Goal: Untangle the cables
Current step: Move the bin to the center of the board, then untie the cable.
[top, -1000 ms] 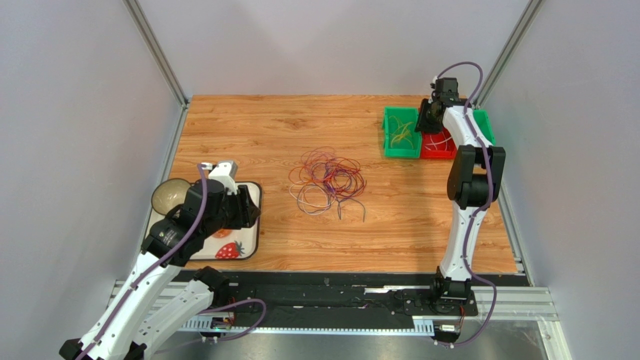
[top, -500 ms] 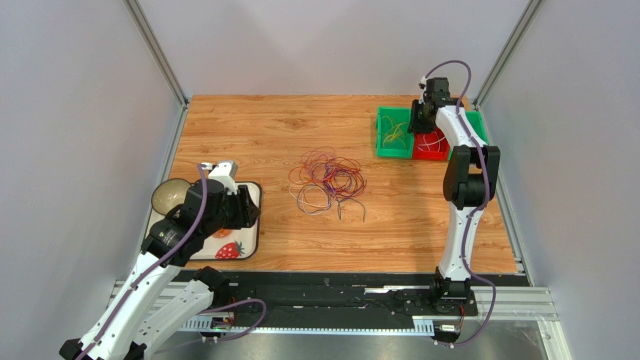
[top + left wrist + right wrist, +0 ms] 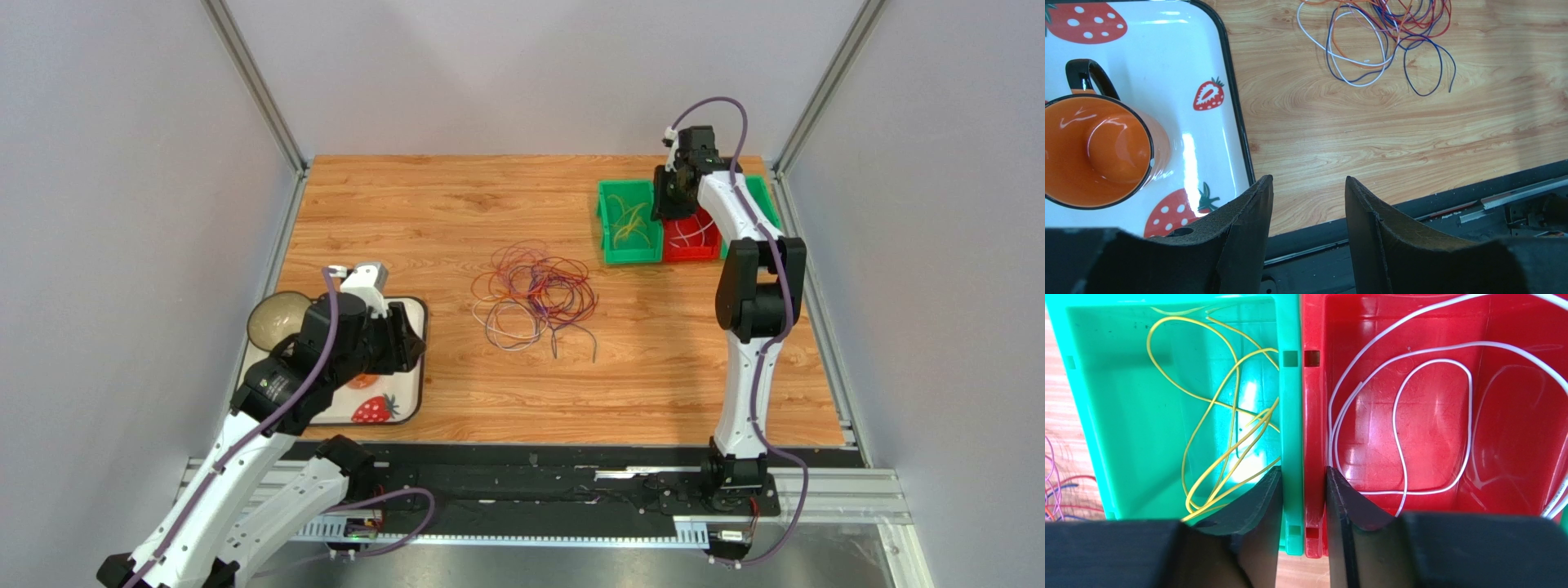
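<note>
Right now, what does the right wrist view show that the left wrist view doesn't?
Only right wrist: yellow cables in a green bin, white cables in a red bin, right gripper clamped on their adjoining walls. Only left wrist: orange mug on a strawberry tray, left gripper open. Both: wooden table, part of the loose tangle.

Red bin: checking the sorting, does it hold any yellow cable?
No, the red bin holds only white cables; yellow ones lie in the green bin.
</note>
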`<state>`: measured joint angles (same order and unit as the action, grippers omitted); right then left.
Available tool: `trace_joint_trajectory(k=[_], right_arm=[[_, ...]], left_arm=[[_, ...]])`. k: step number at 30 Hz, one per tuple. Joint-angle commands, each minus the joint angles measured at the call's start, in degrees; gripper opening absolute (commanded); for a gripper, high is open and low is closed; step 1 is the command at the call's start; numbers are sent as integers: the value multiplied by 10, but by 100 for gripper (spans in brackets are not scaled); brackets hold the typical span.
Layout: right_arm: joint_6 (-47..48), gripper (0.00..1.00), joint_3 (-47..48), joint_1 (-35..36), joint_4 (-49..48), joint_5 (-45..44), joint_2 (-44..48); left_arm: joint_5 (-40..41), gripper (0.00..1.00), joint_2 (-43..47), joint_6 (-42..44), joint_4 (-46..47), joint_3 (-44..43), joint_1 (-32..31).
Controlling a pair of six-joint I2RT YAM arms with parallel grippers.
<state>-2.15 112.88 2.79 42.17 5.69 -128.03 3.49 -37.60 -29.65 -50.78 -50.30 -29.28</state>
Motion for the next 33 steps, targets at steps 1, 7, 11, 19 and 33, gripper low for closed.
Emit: trace_joint_trajectory(k=[1,7,11,19,33], right_arm=[[-14,41,52,5,55,2,0],[-37,56,99,5,77,6,41],[-58,58,138,7,112,18,74],[-157,59,-41,47,63,36,250],[-286,57,-435,178,-64,40,564]], left_arm=[[-5,56,3,9,15,1,-2],[-5,56,3,8,15,2,-2],[-9,56,-2,8,17,3,-2],[-82,99,-7,-50,141,45,-2],[-84,81,-266,-67,286,22,-2]])
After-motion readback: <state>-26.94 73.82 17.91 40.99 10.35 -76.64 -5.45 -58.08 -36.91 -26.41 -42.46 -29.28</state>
